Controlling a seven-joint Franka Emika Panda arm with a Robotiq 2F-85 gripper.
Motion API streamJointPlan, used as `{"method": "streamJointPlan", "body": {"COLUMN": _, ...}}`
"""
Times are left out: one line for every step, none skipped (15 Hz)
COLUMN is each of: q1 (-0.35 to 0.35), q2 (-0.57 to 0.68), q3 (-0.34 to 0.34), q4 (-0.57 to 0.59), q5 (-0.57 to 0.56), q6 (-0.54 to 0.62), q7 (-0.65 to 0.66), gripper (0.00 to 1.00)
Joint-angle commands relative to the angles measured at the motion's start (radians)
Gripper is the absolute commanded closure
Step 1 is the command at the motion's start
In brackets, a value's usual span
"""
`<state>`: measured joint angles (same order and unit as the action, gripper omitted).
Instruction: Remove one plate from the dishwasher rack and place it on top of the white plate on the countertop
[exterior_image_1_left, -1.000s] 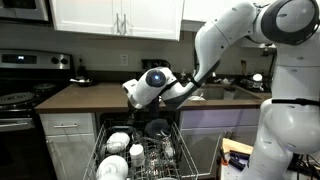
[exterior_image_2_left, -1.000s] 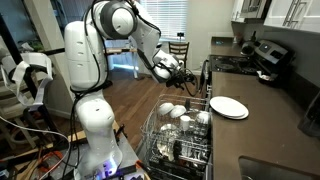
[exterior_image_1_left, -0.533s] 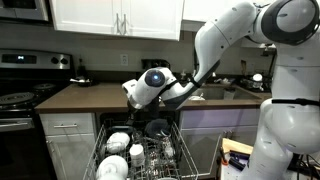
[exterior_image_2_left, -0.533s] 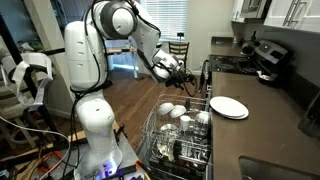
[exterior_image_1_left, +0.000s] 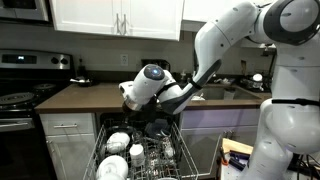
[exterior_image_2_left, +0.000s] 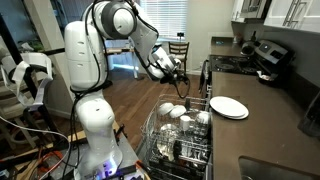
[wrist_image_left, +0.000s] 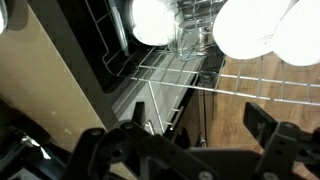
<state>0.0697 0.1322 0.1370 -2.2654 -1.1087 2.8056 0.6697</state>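
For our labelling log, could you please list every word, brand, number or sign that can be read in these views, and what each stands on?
No text can be read in any view.
On the stove's control panel: any markings are too small and blurred to read.
On the robot arm: plain white, no legible logo.
On the white plate and the dishes in the dishwasher rack: no print shows.
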Motion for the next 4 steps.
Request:
{"method": "streamJointPlan", "body": {"q1": -0.012, "q2": -0.023, "q3": 0.029, "q4": -0.041, "q5": 0.144, "q6": 0.027, "q7": -0.121, "gripper": 0.00}}
{"method": "streamJointPlan", "body": {"q1": -0.007, "q2": -0.025, "q3": 0.034, "q4": -0.040, "q5": 0.159, "q6": 0.001, "q7": -0.134, "gripper": 0.00}}
{"method": "streamJointPlan", "body": {"q1": 0.000, "q2": 0.000, "q3": 0.021, "q4": -0.015, "q5": 0.105, "q6": 0.003, "q7": -0.072, "gripper": 0.00}}
{"method": "streamJointPlan", "body": {"q1": 0.000, "q2": -0.001, "q3": 0.025, "q4": -0.017, "q5": 0.120, "q6": 0.003, "q7": -0.083, "gripper": 0.00}}
